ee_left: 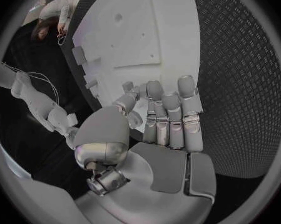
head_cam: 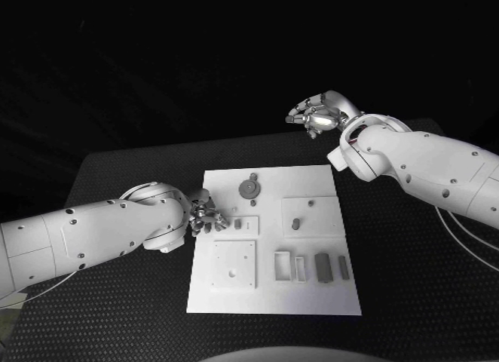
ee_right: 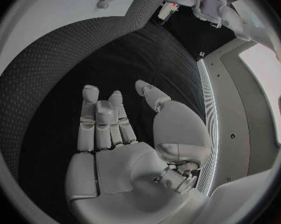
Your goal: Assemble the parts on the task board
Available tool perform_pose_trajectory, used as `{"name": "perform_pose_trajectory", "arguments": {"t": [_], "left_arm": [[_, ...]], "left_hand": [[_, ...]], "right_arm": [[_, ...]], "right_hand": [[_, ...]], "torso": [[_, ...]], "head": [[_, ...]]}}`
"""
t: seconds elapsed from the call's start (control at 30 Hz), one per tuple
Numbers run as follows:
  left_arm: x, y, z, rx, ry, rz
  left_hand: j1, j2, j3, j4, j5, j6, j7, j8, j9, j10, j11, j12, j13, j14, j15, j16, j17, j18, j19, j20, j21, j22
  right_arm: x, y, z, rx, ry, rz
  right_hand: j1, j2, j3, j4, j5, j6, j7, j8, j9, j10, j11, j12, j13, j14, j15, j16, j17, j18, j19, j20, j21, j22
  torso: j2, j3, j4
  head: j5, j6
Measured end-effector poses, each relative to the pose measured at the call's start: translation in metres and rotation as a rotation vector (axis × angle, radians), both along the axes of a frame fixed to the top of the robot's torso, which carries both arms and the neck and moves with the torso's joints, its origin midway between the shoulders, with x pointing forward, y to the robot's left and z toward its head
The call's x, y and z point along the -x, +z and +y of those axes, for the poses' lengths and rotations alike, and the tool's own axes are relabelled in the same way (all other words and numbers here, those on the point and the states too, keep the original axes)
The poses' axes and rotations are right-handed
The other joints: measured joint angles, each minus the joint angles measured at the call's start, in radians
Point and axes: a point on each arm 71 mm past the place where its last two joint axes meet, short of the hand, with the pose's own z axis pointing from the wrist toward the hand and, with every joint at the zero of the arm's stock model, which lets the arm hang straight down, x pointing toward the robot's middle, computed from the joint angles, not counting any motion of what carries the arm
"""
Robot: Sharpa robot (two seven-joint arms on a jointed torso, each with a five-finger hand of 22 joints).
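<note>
Two white arms reached over the black table [head_cam: 119,170], with the white task board [head_cam: 273,294] lying in its middle. The left hand [head_cam: 204,215] sat at the board's left edge, about halfway along it, just beside a small raised square with a slot. In the left wrist view its fingers [ee_left: 170,109] were laid side by side over the board's rim, slightly bent, with nothing between them and the thumb; whether the fingertips touched the board could not be told. The right hand [head_cam: 315,113] was held beyond the board's far right corner, well apart from it, above the table's far edge. Its fingers [ee_right: 100,117] were extended and apart from the thumb, holding nothing. On the board, a round grey part [head_cam: 251,186] lay near the far edge, a small oval part [head_cam: 295,223] sat on a raised square right of centre, and two dark upright parts [head_cam: 323,266] stood near the board's right edge.
</note>
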Motion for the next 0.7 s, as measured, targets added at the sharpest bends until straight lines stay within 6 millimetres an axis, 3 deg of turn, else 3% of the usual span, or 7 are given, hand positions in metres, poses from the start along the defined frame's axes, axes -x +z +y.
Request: {"name": "perform_pose_trajectory", "arguments": {"t": [0.17, 0.7], "left_arm": [[0.0002, -0.0003, -0.0003, 0.0, 0.0, 0.001], [-0.0021, -0.0005, 0.0031, -0.004, 0.01, -0.001]], "left_hand": [[-0.013, -0.013, -0.006, 0.006, -0.007, 0.0, 0.0, 0.0, 0.0, 0.0, 0.0, 0.0, 0.0, 0.0, 0.0, 0.0, -0.002, 0.0, 0.0, 0.0, 0.0, 0.0], [-0.013, -0.013, -0.006, 0.006, -0.007, 0.002, -0.002, 0.003, -0.001, 0.0, 0.0, 0.004, 0.001, -0.003, -0.003, 0.003, -0.004, 0.0, 0.0, 0.0, 0.0, 0.0]], "right_arm": [[0.0001, 0.0, 0.0, 0.0, 0.0, 0.0], [-0.0001, -0.0003, -0.0006, 0.0, -0.001, 0.001]], "right_hand": [[0.0, 0.0, 0.0, 0.0, 0.0, -0.002, 0.003, 0.0, 0.0, 0.0, 0.0, 0.0, 0.0, 0.0, 0.0, 0.0, 0.0, 0.0, 0.0, 0.0, 0.0, 0.0], [0.0, 0.0, 0.0, 0.0, 0.0, 0.001, 0.005, 0.0, 0.0, 0.0, 0.0, 0.0, 0.0, 0.0, 0.0, 0.0, 0.0, 0.0, 0.0, 0.0, 0.0, 0.0]], "torso": [[0.0, -0.0004, 0.0003], [0.0, -0.0013, 0.0003]], "head": [[-0.001, 0.0], [-0.001, 0.0]]}}
